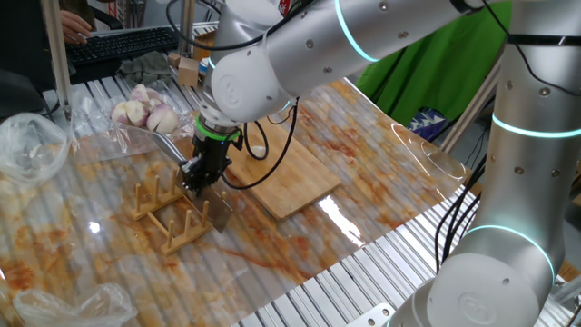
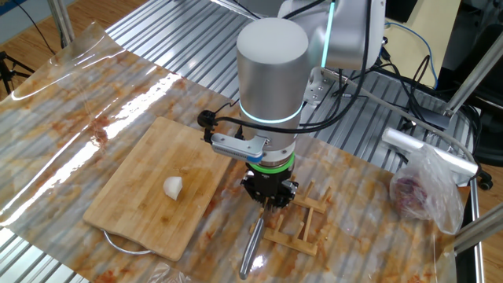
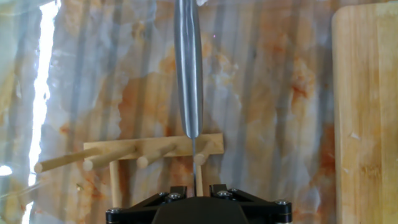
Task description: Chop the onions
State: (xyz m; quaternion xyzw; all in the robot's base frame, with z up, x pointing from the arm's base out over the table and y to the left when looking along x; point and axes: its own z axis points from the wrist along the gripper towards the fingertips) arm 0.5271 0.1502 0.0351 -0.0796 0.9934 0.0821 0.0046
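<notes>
One pale white onion chunk (image 2: 173, 187) lies on the wooden cutting board (image 2: 134, 204), apart from the gripper. My gripper (image 2: 269, 201) stands straight down over the wooden rack (image 2: 302, 224), beside the board. A steel knife sits in the rack; its round handle (image 2: 251, 248) sticks out towards the front. In the hand view the handle (image 3: 188, 68) runs away from me and the thin blade passes between my fingers (image 3: 179, 190). The jaws stand close together on the blade. The blade (image 1: 221, 213) shows below the gripper (image 1: 198, 178) in one fixed view.
Whole pinkish-white bulbs (image 1: 143, 107) lie in a clear bag at the back. Another plastic bag (image 2: 424, 189) sits at the table's right side. A clear stained sheet (image 2: 71, 102) covers the ribbed metal table. The board's edge (image 3: 367, 112) lies right of the rack (image 3: 155, 149).
</notes>
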